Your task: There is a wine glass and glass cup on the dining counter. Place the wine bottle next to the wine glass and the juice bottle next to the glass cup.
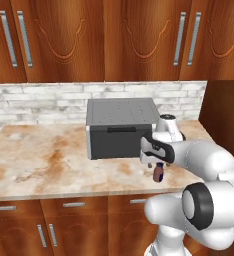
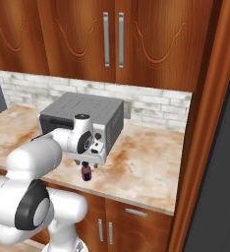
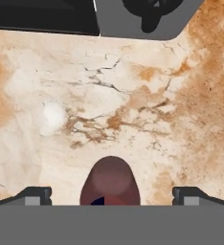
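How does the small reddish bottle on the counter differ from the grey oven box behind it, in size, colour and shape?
The juice bottle is small and low; the toaster oven is far wider and taller. The bottle is dark maroon, the oven grey with a dark front. The bottle is rounded and upright, the oven box-shaped. The bottle stands under the open gripper, between its jaws; the oven lies beyond it. Both rest on the same marbled counter.

My view: glossy maroon juice bottle (image 3: 110,181), polished marbled stone counter (image 1: 49,160), matt grey metal oven (image 1: 120,127), varnished wood cabinets (image 1: 89,40).
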